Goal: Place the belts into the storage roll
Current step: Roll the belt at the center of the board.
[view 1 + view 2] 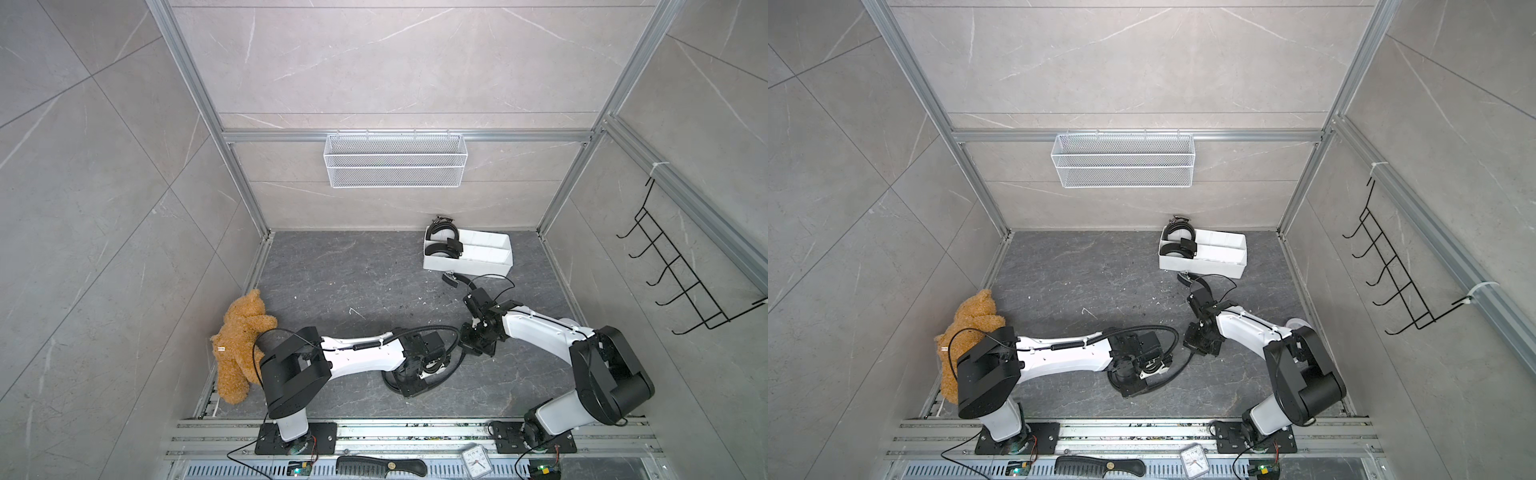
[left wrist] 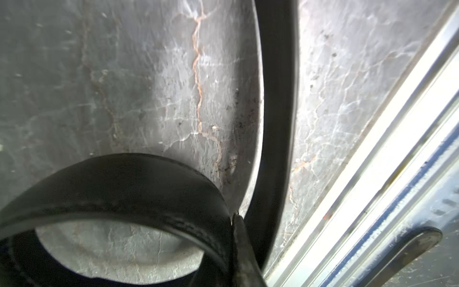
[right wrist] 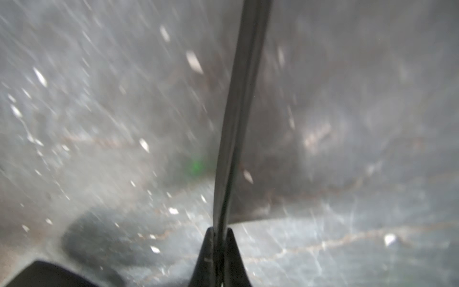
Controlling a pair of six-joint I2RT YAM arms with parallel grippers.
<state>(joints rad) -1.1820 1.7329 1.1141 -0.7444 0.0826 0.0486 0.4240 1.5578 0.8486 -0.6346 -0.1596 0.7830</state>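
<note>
Right end effector (image 3: 218,237): tips pressed together on a black strap, seen edge-on in the right wrist view. That view is blurred. The strap is the third belt (image 3: 238,111), and it runs away from the tips over the dark stone bench (image 1: 340,282).

Left end effector (image 2: 236,223): closed. In the left wrist view a curl of the same belt meets its tip, so we read it as clamped on that belt. A second stretch of strap passes just beside it.

In both top views the third belt is outside the storage roll (image 1: 465,266). Its buckle (image 1: 449,277) lies on the bench just in front of the roll's near wall. The strap leads back to the right arm's wrist. A loop of it circles the left end effector. We cannot follow the strap where it goes under the right wrist.

The storage roll sits near the back of the bench, toward the right arm's side. Two coiled belts are in it, both at the end nearer the bench's middle:
- We note the far belt (image 1: 445,227) in the back compartment, its coil rising above the rim.
- We note the near belt (image 1: 441,249) in the front compartment, just beside the first.

Around the cell: a teddy bear (image 1: 239,345) at the left edge, beside the left arm; a wire basket (image 1: 395,160) on the back wall; a comb (image 1: 380,466) and a clock (image 1: 476,459) on the front rail.
</note>
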